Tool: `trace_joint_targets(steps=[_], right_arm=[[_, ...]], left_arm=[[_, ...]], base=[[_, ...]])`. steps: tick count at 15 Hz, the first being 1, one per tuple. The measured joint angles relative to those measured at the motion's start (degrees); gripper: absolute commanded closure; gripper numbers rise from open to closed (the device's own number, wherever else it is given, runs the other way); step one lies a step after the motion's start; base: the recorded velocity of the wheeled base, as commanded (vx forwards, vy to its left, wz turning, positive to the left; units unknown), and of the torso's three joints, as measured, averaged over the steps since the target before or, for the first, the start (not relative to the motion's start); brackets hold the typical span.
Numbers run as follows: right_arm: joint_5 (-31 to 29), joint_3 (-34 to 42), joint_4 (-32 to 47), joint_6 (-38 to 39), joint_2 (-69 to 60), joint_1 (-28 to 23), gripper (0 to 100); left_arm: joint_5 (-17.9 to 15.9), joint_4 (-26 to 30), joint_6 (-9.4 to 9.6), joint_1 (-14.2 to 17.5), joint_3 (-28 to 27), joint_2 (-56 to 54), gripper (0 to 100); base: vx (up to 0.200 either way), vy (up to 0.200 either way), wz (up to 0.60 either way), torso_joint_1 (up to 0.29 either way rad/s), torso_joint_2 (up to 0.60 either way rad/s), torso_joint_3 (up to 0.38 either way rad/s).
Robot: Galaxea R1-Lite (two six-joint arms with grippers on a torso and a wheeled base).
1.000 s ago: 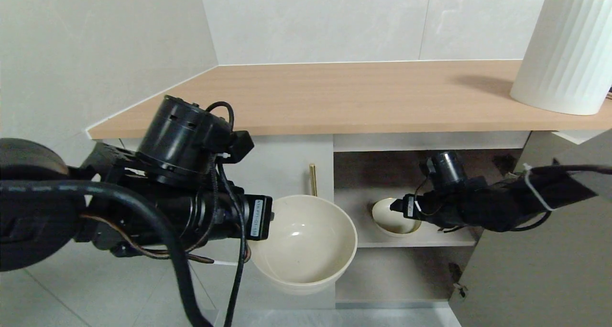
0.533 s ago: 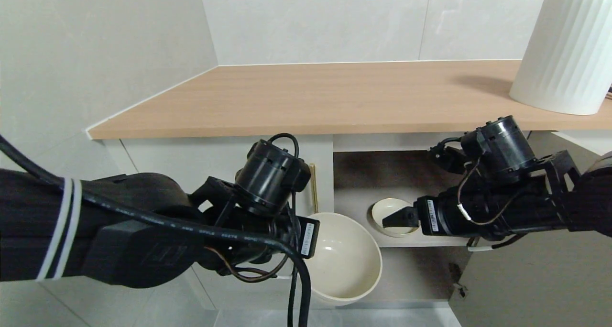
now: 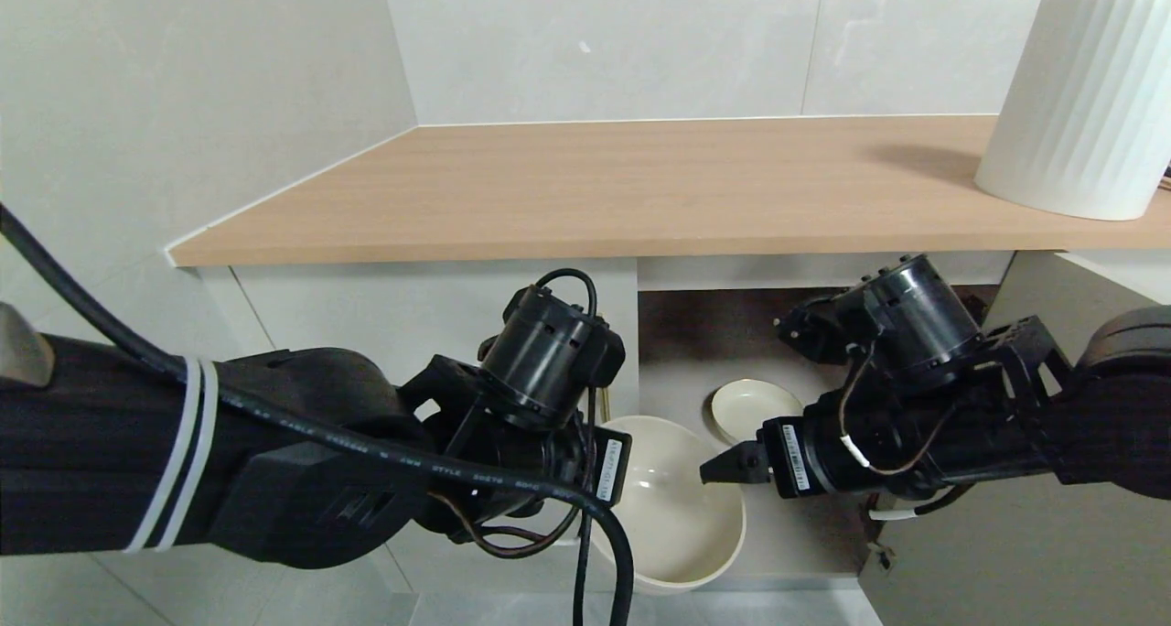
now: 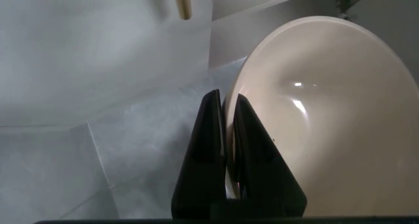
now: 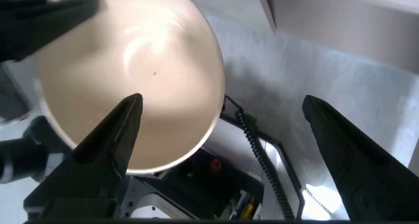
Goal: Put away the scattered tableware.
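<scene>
A large cream bowl (image 3: 672, 516) hangs in front of the open cabinet's lower part, and my left gripper (image 4: 224, 103) is shut on its near rim. In the left wrist view the two black fingers (image 4: 211, 129) pinch the bowl's wall (image 4: 327, 112) between them. My right gripper (image 3: 725, 469) stands open just at the bowl's far rim, holding nothing. The right wrist view shows its fingers (image 5: 111, 145) spread wide above the bowl (image 5: 131, 80). A small cream dish (image 3: 752, 402) lies on the cabinet shelf (image 3: 672, 390) behind.
A wooden countertop (image 3: 640, 187) runs above the cabinet, with a white ribbed cylinder (image 3: 1079, 104) at its right end. The left cabinet door is closed, with a brass handle (image 4: 182, 4). The right door (image 3: 1034, 553) stands open. Grey floor tiles (image 4: 131, 152) lie below.
My left arm has carried the large bowl right and down toward the cabinet opening. My right gripper has drawn back from the small dish on the shelf and come up to the bowl's rim.
</scene>
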Motion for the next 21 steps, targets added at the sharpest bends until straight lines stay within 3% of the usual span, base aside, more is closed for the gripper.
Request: trace_joint_targets(steps=[5, 6, 15, 16, 21], right_arm=[[0.0, -0.28, -0.33, 0.2, 2.79, 0.27, 0], [-0.02, -0.3, -0.39, 0.28, 3.1, 0.29, 100], [-0.02, -0.34, -0.33, 0.91, 3.45, 0.4, 100], [-0.04, -0.3, -0.26, 0.9, 3.41, 0.49, 100], [-0.55, 0.63, 0.0, 1.34, 3.45, 0.9, 100]], left_arm=[[0.05, 0.0, -0.02, -0.55, -0.05, -0.46, 100], [0.07, 0.02, -0.02, -0.72, -0.05, -0.48, 100], [-0.01, 0.0, -0.02, -0.96, -0.02, -0.16, 100], [-0.01, 0.0, -0.02, -0.96, -0.02, -0.13, 0], [0.51, 0.02, -0.5, -0.74, 0.0, -0.74, 0]], base=[[0.0, 0.0, 0.0, 0.0, 0.0, 0.0], [0.0, 0.0, 0.0, 0.0, 0.0, 0.0], [0.0, 0.0, 0.0, 0.0, 0.0, 0.0], [0.0, 0.0, 0.0, 0.0, 0.0, 0.0], [0.0, 0.0, 0.0, 0.0, 0.0, 0.0]])
